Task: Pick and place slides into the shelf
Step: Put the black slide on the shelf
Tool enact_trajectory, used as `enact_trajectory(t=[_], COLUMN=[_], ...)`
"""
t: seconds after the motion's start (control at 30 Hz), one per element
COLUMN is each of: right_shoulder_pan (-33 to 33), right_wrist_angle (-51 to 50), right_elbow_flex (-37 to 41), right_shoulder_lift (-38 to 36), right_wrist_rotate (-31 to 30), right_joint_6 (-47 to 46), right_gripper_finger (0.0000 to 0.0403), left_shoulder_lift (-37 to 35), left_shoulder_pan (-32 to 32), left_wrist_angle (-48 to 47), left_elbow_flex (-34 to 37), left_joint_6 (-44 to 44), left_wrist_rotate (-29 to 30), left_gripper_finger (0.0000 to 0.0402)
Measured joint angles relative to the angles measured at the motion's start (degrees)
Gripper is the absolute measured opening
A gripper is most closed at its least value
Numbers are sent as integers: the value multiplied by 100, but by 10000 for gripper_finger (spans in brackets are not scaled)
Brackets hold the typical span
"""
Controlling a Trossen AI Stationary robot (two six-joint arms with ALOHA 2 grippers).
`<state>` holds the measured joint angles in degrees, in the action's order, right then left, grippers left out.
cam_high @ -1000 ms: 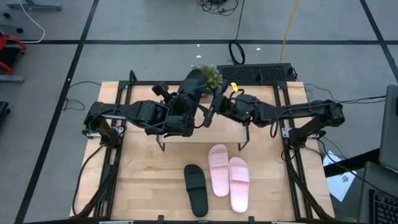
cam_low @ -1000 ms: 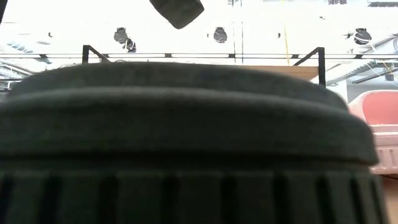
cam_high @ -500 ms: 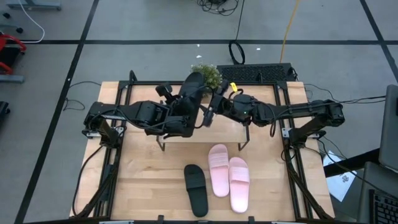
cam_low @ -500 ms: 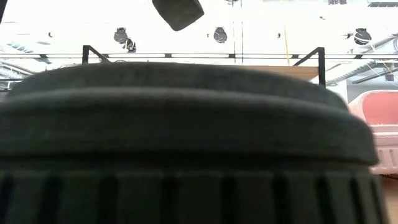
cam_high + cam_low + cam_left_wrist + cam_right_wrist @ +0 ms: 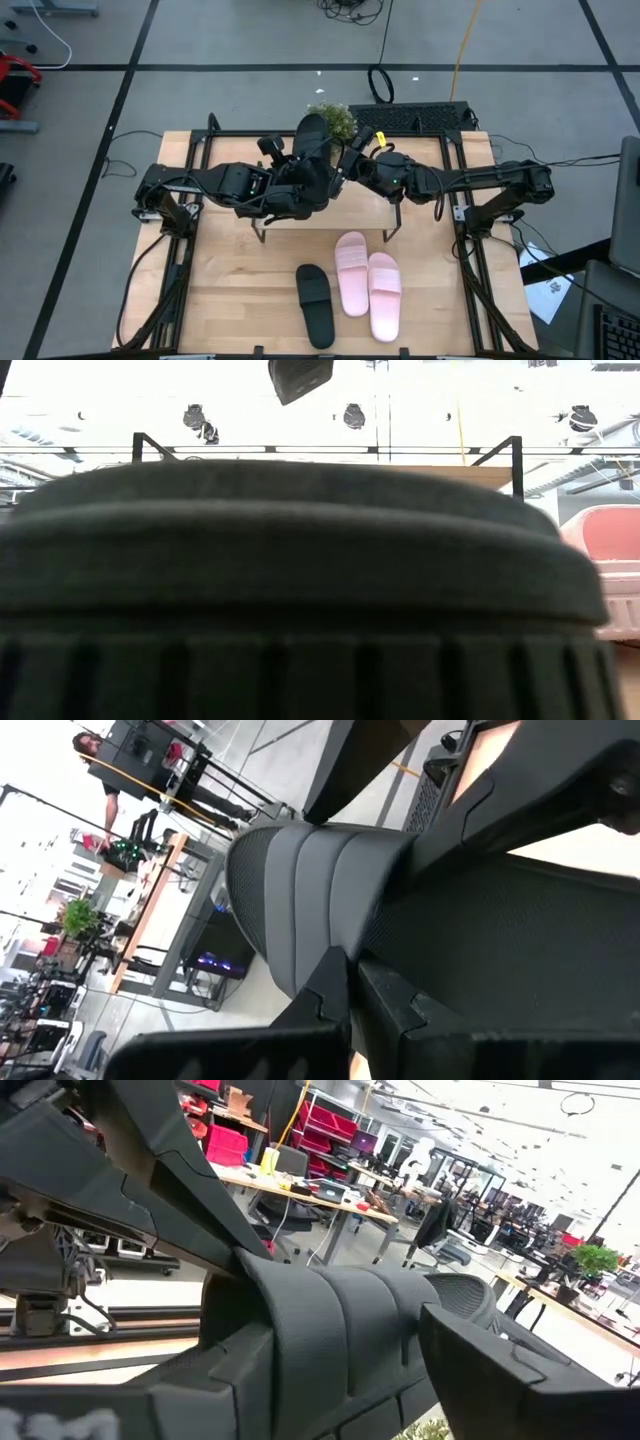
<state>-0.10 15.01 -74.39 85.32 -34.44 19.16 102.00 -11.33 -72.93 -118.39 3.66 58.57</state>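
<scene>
Both hands meet over the shelf [image 5: 365,213] by the worktop's far edge, the left hand [image 5: 312,172] and right hand [image 5: 350,166] each pinching the raised black slide [image 5: 309,138], which has stayed at about the same height over the last second. It looks like a handover or reorientation before shelving. The other black slide [image 5: 316,305] and the pink pair [image 5: 367,285] lie near the front edge; whether anything is on the shelf I cannot tell.

Grounded matte black slide sandal [image 5: 300,580] looming blurred, blocking most of the low view, pale pink slide sandal [image 5: 612,560] being cropped at edge
</scene>
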Motion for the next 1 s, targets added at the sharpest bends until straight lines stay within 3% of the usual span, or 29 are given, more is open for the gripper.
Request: enact_trajectory(t=[0.13, 0.37, 0.63, 1.0], right_shoulder_pan=[0, 49, 105, 532], right_wrist_angle=[8, 102, 340, 338], right_elbow_flex=[0, -1, 0, 0], right_shoulder_lift=[0, 71, 200, 210], right_wrist_rotate=[9, 169, 176, -1225], right_joint_6=[0, -163, -337, -357], right_gripper_finger=[151, 14, 5, 2], left_shoulder_lift=[0, 0, -13, -581], left_shoulder_pan=[13, 0, -193, -1367], left_wrist_angle=[-2, -22, -157, -345], left_elbow_flex=[0, 0, 0, 0], left_joint_6=[0, -5, -176, -759], left_wrist_rotate=[0, -45, 3, 259], left_gripper_finger=[0, 0, 6, 29])
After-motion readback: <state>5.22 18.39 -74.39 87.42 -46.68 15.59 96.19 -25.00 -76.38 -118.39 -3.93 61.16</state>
